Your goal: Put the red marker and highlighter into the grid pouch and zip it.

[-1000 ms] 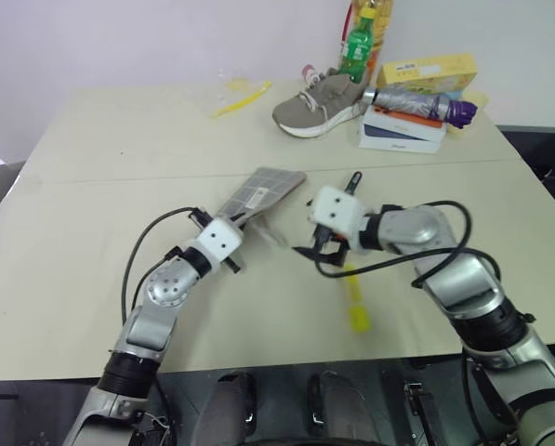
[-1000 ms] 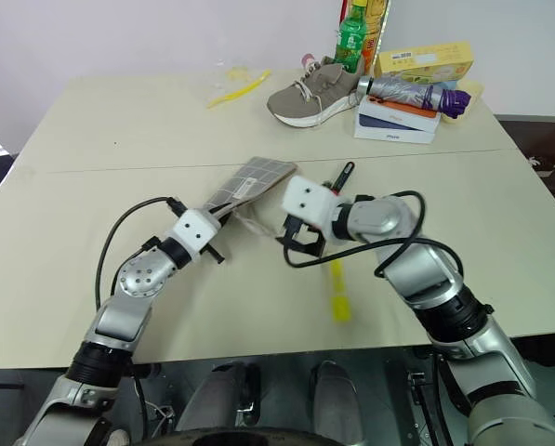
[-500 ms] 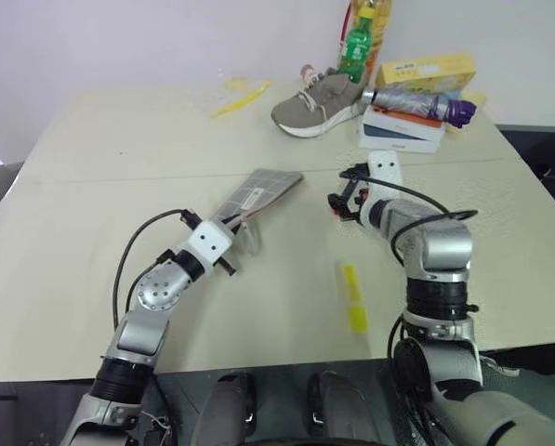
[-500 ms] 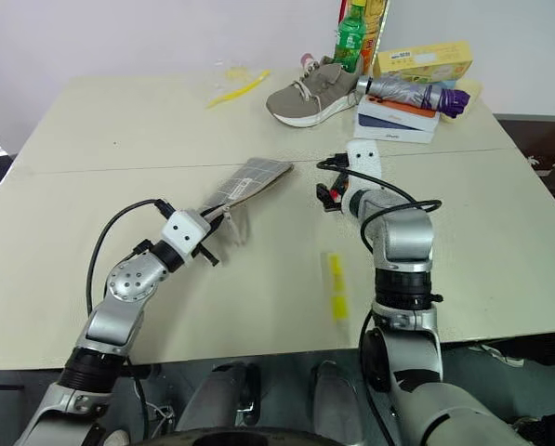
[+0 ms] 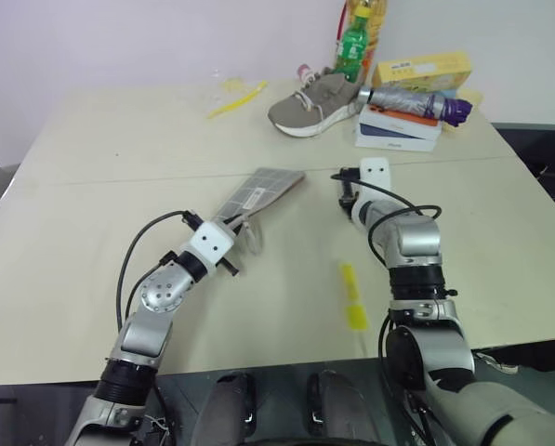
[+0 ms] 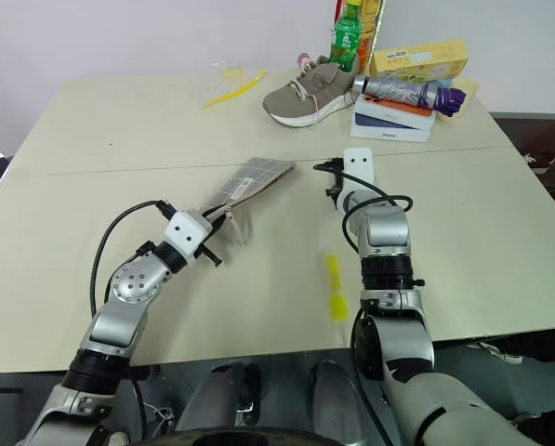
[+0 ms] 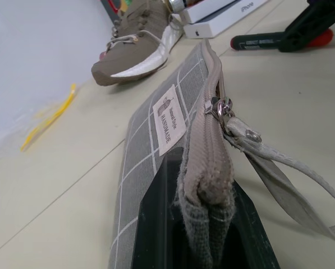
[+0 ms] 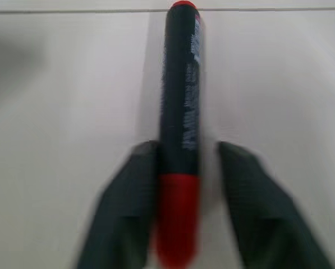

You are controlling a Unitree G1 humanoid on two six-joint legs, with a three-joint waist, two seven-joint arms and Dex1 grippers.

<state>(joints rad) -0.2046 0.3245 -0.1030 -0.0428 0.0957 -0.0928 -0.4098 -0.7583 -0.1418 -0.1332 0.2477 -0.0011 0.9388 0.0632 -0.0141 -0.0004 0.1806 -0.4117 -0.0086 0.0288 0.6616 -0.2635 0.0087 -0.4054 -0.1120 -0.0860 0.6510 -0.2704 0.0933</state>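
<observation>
Low in the frame, right of centre, the chunky yellow translucent highlighter [image 5: 352, 297] lies alone on the pale beige table [image 5: 91, 214], well apart from both arms; left of centre, the left gripper [image 5: 232, 228] is pinched tight on the near end of the flat grey fabric grid pouch with thin white lines [image 5: 258, 190], its black fingers [image 7: 156, 224] clamping the zipper edge, with the beige pull cord [image 7: 285, 168] hanging loose to one side and the white label [image 7: 168, 117] facing up; right of centre, level with the pouch's far end, the right gripper [image 8: 181, 159] straddles the short black marker with red end [image 8: 180, 129], one finger touching it and the other a sliver off, the marker flat on the table; toward the upper right a grey-brown sneaker [image 5: 310, 102], a green bottle [image 5: 356, 46], stacked boxes [image 5: 398, 130] and a folded grey umbrella [image 5: 412, 100]; a thin yellow strip [image 5: 235, 100] at upper centre.
</observation>
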